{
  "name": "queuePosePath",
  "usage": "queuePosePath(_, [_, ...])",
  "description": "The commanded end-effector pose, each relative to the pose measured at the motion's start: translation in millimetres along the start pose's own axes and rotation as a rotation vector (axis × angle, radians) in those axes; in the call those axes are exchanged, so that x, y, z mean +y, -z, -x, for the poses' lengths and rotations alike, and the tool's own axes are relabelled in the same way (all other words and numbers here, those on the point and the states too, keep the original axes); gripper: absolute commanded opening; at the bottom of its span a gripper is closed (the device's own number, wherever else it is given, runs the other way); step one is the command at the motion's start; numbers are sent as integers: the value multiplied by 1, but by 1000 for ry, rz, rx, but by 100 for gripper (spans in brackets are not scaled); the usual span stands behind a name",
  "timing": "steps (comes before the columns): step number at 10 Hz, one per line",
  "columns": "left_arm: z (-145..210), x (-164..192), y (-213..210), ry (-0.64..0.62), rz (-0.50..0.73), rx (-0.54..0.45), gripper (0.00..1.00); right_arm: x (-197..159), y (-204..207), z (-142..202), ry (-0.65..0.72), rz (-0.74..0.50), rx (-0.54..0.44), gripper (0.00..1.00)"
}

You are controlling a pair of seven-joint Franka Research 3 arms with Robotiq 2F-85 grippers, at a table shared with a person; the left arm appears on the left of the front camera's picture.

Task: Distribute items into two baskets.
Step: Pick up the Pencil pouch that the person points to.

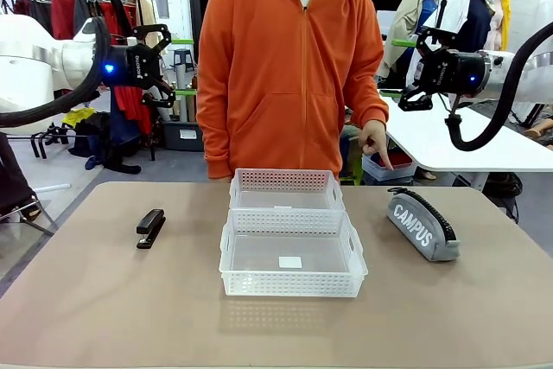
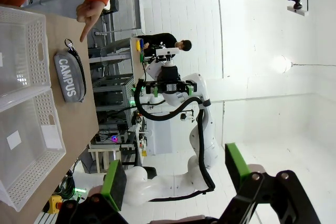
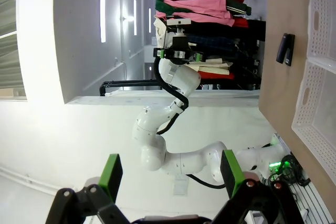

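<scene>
**Stapler and pouch lie on the table, one on each side of the near basket; both grippers are spread**

Take the near basket (image 1: pixel 290 286) as your landmark. It sits at the middle of the table (image 1: pixel 78 317), long side toward you, with a small white label on its floor. The far basket (image 1: pixel 286 180) is set right against its far wall, and the two look like they touch.

The stapler (image 1: pixel 150 228) lies flat on the table to your left of the near basket, well apart from it. Its length runs roughly away from you.

The pouch (image 1: pixel 422 224) lies to your right of the near basket, near it but not touching. It is angled, with the "CAMPUS" lettering facing you and the black zipper along the top.

Beyond the pouch, farther from the near basket, the person in an orange hoodie holds one hand (image 1: pixel 376 139) over the table's far edge. The index finger points down toward the pouch.

Your left gripper (image 1: pixel 169 66) hangs high, up and to the left of the near basket, with its green-padded fingers spread wide. Your right gripper (image 1: pixel 414 72) hangs high, up and to the right of it, and its fingers are spread wide too.
</scene>
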State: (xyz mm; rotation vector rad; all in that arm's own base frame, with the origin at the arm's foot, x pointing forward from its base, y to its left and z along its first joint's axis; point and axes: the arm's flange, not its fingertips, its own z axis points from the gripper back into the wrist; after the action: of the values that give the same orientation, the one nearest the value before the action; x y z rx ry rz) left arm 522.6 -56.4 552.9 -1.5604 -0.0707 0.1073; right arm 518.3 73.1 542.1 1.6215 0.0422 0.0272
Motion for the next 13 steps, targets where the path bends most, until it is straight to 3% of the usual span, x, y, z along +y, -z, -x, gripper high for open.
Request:
queuePosePath(1, [1, -2, -1, 3, 4, -3, 100, 17, -1, -4, 46, 156, 29, 100])
queuePosePath(4, [1, -2, -1, 3, 4, -3, 100, 51, 8, -2, 33, 542, -1, 100])
queuePosePath(7, [1, -2, -1, 3, 4, -3, 100, 61, 4, -4, 46, 861, -35, 100])
queuePosePath(9, [1, -2, -1, 3, 4, -3, 100, 64, -5, -6, 53, 1022, -66, 100])
queuePosePath(12, [1, -2, -1, 3, 4, -3, 100, 49, -22, -15, 48, 1277, -186, 100])
queuePosePath(13, [1, -2, -1, 3, 4, -3, 100, 47, -26, -17, 50, 1277, -204, 100])
